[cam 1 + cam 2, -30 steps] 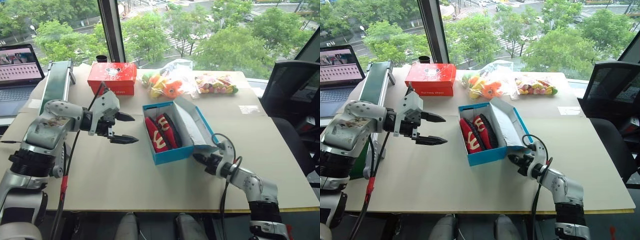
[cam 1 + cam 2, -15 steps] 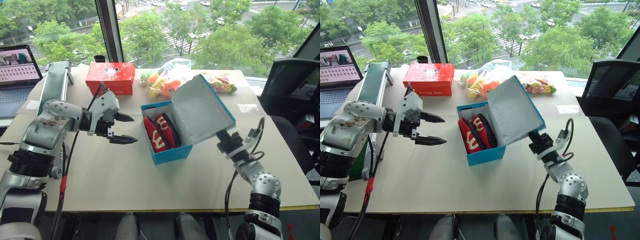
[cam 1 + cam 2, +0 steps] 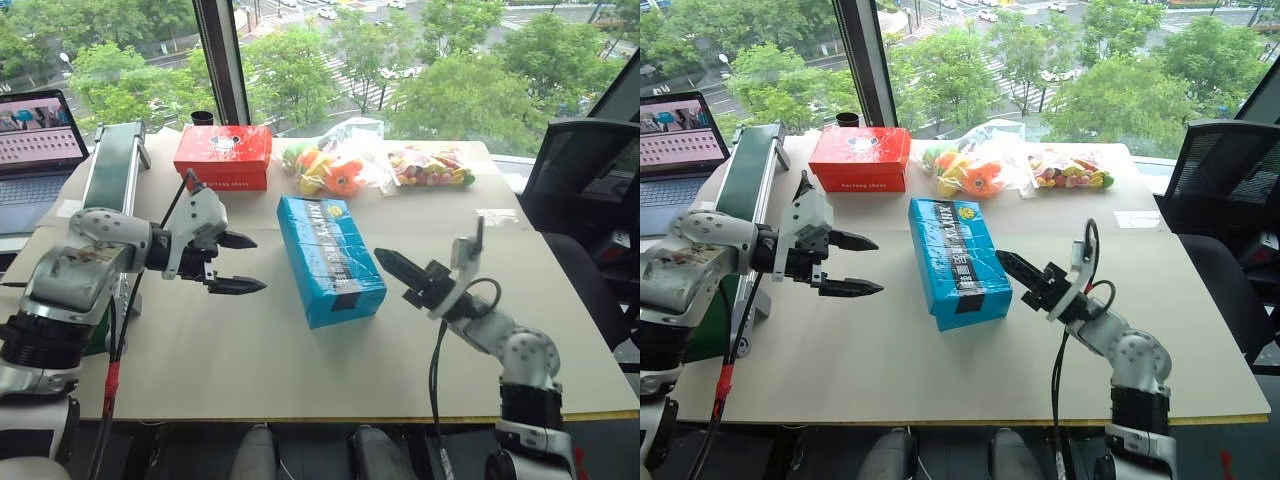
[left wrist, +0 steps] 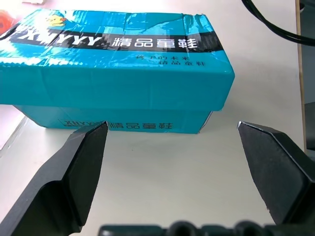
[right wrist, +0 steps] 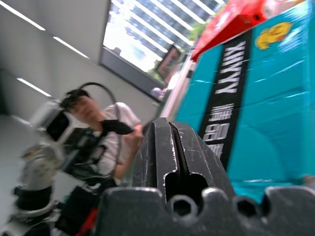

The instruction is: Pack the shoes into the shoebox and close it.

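The blue shoebox lies in the middle of the table with its lid down, a black band with white lettering running along the top. The shoes are hidden inside it. My left gripper hovers open to the left of the box, and its fingers frame the box's near end without touching it. To the right of the box my right gripper is raised and shut on nothing, its tip aimed at the box's side and close to it.
A red box and two clear bags of toys sit along the table's far edge. A laptop and a green-black rail stand at the left. A black chair is at the right. A person stands beyond.
The lid, held up by my right gripper before, has swung down and now covers the box and the shoes. The right gripper has risen and moved left, free of the lid. The left gripper stayed put.
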Controlling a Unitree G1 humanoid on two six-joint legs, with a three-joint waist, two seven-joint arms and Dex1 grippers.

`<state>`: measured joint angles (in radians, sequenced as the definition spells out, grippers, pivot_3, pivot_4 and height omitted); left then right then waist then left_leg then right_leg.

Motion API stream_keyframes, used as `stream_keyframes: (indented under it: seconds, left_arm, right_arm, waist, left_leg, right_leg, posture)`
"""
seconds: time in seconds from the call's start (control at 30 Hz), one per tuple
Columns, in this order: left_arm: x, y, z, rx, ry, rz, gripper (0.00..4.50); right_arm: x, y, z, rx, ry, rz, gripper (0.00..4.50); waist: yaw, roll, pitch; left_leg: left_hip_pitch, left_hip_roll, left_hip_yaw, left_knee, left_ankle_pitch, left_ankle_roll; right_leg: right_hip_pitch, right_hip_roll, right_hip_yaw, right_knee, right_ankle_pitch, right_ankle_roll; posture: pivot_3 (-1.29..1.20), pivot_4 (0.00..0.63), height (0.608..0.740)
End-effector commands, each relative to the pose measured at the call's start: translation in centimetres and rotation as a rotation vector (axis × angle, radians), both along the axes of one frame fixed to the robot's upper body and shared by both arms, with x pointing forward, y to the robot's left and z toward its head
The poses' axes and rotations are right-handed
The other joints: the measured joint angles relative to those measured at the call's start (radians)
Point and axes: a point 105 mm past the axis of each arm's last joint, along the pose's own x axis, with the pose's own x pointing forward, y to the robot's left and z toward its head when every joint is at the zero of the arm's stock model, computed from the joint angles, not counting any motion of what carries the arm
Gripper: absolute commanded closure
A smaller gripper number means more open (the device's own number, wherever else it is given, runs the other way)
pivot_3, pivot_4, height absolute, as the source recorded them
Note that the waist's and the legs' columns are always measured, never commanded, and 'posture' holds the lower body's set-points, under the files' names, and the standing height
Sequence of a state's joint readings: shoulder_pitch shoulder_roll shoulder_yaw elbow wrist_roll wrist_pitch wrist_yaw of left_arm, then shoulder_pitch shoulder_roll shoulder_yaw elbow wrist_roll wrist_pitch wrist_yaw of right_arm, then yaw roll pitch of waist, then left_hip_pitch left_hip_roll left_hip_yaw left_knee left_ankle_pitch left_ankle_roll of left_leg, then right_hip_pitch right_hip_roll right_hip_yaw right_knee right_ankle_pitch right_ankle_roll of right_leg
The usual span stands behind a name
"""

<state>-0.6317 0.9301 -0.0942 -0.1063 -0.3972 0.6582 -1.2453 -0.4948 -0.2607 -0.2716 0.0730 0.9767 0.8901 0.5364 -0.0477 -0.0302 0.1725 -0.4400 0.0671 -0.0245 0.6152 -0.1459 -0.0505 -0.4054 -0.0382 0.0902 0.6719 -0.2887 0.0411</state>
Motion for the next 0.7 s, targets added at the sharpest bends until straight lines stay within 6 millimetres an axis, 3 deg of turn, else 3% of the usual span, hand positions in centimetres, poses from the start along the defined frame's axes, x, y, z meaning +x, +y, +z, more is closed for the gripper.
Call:
stream_keyframes:
  seconds: [0.03,0.2,0.33,0.43,0.53,0.63,0.7]
  left_arm:
    - [-0.5,0.3,0.8,-0.006,-0.038,0.011,0.00]
    - [-1.0,0.3,0.3,-0.026,-0.034,0.040,0.00]
    - [-1.4,0.3,-0.4,-0.031,-0.034,0.064,0.00]
    - [-1.9,0.3,-0.6,-0.042,-0.031,0.088,0.00]
    - [-2.5,0.2,-0.8,-0.050,-0.025,0.100,0.00]
    - [-3.1,0.3,-1.1,-0.056,-0.017,0.118,0.00]
    - [-3.2,0.2,-1.1,-0.059,-0.017,0.122,0.00]
  right_arm:
    - [1.4,2.1,2.3,-0.181,-0.138,0.012,4.43]
    - [4.3,7.5,2.1,-0.618,-0.299,0.116,4.43]
    - [6.8,10.7,2.0,-0.763,-0.388,0.126,4.43]
    - [7.4,12.5,1.6,-0.810,-0.419,0.147,4.43]
    - [7.5,13.1,-0.3,-0.895,-0.430,0.176,4.43]
    - [7.4,12.4,-4.0,-1.071,-0.428,0.200,4.43]
    - [7.3,12.0,-4.9,-1.110,-0.439,0.202,4.43]
  waist:
    - [-0.001,0.000,0.000]
    - [-0.004,0.000,0.000]
    - [-0.009,0.000,0.000]
    - [-0.008,0.000,0.000]
    - [-0.005,0.000,0.000]
    - [-0.005,0.000,0.000]
    - [-0.004,0.000,0.000]
  left_leg:
    - [0.000,0.000,0.000,-0.001,0.000,0.000]
    - [0.000,0.000,0.000,-0.002,0.000,0.000]
    - [0.000,0.000,0.000,-0.002,0.000,0.000]
    - [-0.001,0.000,0.000,-0.002,0.000,0.000]
    - [-0.001,0.000,0.000,-0.002,0.000,0.000]
    - [0.000,0.000,0.000,-0.002,0.000,0.000]
    - [0.003,0.000,0.000,-0.002,0.000,0.000]
  right_leg:
    - [0.000,0.000,0.000,0.000,0.001,-0.001]
    - [-0.002,0.000,0.000,0.000,0.002,-0.004]
    - [-0.002,0.000,0.000,0.001,0.002,-0.004]
    - [-0.002,0.000,-0.001,0.000,0.002,-0.005]
    - [-0.002,0.000,-0.001,0.000,0.002,-0.005]
    - [-0.001,0.000,0.000,0.001,0.002,-0.005]
    - [0.001,0.000,-0.001,0.002,0.001,-0.005]
  posture:
    - [0.00,0.150,0.739]
    - [0.00,0.150,0.739]
    - [0.00,0.150,0.739]
    - [0.00,0.150,0.739]
    - [0.00,0.150,0.739]
    - [0.00,0.150,0.739]
    - [0.00,0.150,0.739]
